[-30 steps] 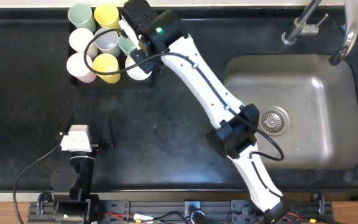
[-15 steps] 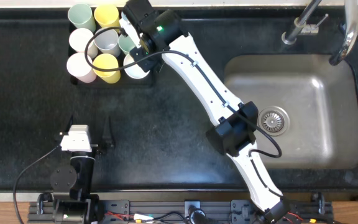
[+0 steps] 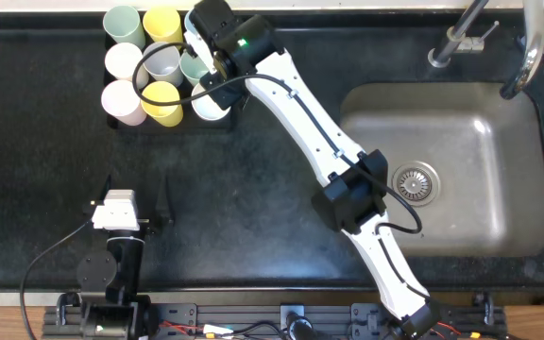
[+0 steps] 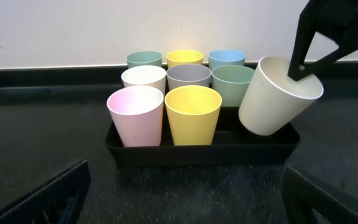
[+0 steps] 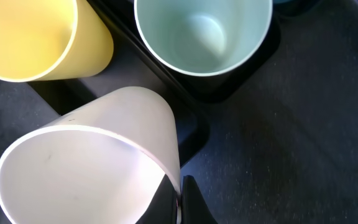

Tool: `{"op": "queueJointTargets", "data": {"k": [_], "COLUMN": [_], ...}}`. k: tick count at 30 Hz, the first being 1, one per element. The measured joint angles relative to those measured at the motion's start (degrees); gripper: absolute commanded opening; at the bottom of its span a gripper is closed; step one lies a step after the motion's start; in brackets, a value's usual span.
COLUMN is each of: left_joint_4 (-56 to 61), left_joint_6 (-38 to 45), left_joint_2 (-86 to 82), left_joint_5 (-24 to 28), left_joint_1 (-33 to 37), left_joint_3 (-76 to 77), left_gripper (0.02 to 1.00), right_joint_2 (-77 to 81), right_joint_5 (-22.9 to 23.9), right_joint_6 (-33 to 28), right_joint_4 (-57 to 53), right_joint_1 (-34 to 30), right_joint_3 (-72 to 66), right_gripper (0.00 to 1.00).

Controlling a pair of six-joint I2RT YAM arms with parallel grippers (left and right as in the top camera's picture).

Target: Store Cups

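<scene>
Cream cup point(image 4: 277, 96) aslant in right gripper point(image 5: 178, 202)

Black speckled countertop point(image 3: 253, 189) — black tray point(image 4: 204, 152) at back-left, steel sink point(image 3: 480, 189) inset right

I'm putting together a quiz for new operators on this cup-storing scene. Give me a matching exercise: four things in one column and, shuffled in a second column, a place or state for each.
Things
1. cream cup
2. pink cup
3. grey cup
4. left gripper

Places or states
A. upright in the middle of the tray
B. open, over bare counter, apart from the tray
C. tilted, rim pinched by the right gripper
D. upright in a tray corner, beside a yellow cup

Pairs: 1-C, 2-D, 3-A, 4-B
</scene>
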Motion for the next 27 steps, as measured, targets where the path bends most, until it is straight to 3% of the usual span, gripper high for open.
{"op": "queueJointTargets", "data": {"k": [27], "left_joint_4": [0.0], "left_joint_6": [0.0], "left_joint_2": [0.0], "left_joint_5": [0.0], "left_joint_1": [0.0], "left_joint_3": [0.0], "left_gripper": [0.998], "right_joint_2": [3.41], "right_joint_5": [0.02], "right_joint_6": [-1.66], "right_joint_4": [0.33], "right_joint_1": [0.02], "right_joint_3": [0.0], "right_gripper": [0.042]}}
